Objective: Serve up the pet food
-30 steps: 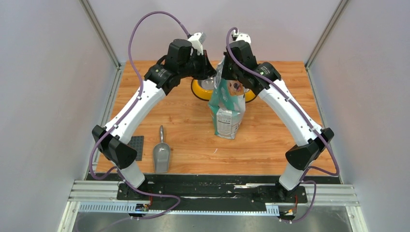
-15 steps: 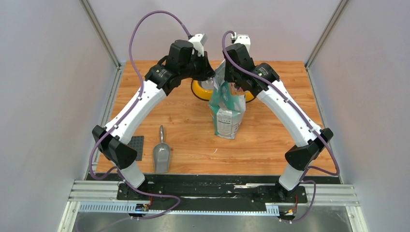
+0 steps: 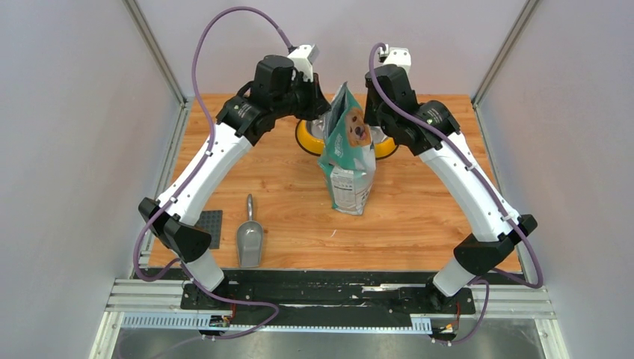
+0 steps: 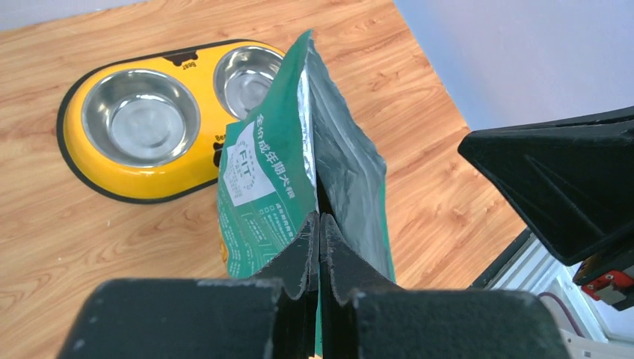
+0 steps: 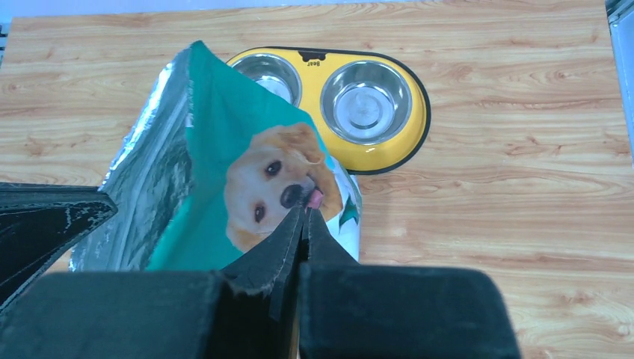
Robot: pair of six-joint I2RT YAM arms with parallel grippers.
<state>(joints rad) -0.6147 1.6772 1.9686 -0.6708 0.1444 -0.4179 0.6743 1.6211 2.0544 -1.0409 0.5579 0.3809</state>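
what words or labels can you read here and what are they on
"FIT": white panel on the green pouch
"全价成年期犬粮": beside that panel, same pouch
"Bear": black tab on the yellow feeder rim
Small print on the pouch's lower panel: too small to read

You stand at a robotics lab test cell: wooden tabletop (image 3: 419, 202) boxed in by plain pale panels (image 3: 67, 149) on aluminium posts (image 3: 153, 48). Two white arms (image 3: 213, 161) bolt to a black base plate (image 3: 329, 288) on extruded rails (image 3: 146, 295) at the near edge, purple cables (image 3: 197, 60) looping overhead.
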